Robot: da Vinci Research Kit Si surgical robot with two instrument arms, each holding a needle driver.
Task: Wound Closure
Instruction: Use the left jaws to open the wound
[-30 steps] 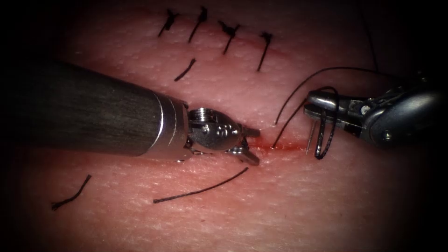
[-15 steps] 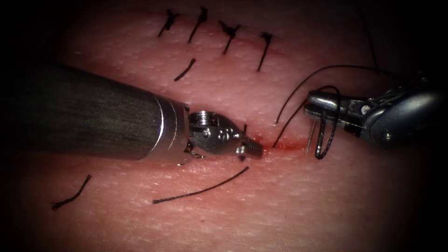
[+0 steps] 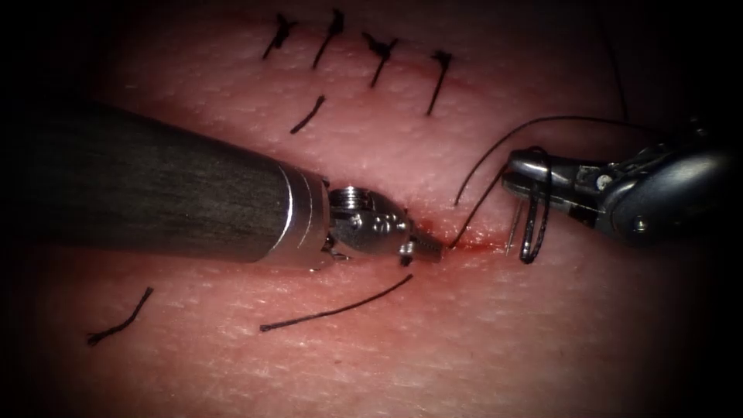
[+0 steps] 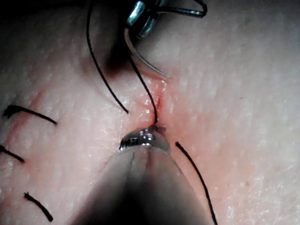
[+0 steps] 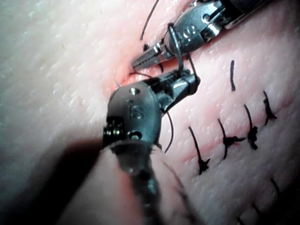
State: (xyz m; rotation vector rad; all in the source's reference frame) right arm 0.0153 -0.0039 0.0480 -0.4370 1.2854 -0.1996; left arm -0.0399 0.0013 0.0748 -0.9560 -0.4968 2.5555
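My left tool [image 3: 424, 248] lies along the tissue [image 3: 480, 340], jaws shut, tip pressed at the red line of the cut [image 3: 480, 244]. The tip sits just left of where the thread [image 3: 474, 213] comes out of the tissue. I cannot see anything between its jaws [image 4: 143, 138]. My right tool [image 3: 512, 175] is shut on the needle [image 3: 514, 226] near one end. The needle hangs down toward the cut and is not buried in it. Its pale curve [image 4: 145, 63] hangs free of the surface. A loop of thread [image 3: 534, 232] hangs over the right jaws [image 5: 180, 84]. The left tool [image 5: 150, 58] lies just beyond them.
Several tied stitches [image 3: 379, 54] close the far stretch of the cut. Loose cut ends of thread lie on the tissue: one [image 3: 333, 310] near the left tool, one [image 3: 116, 329] at the near left, one [image 3: 307, 114] below the stitches. Red fluid marks the cut.
The left tool's jaws have gone from open to shut and slid right to the thread's exit point. The right tool has stayed almost still with the needle; the hanging loop has narrowed.
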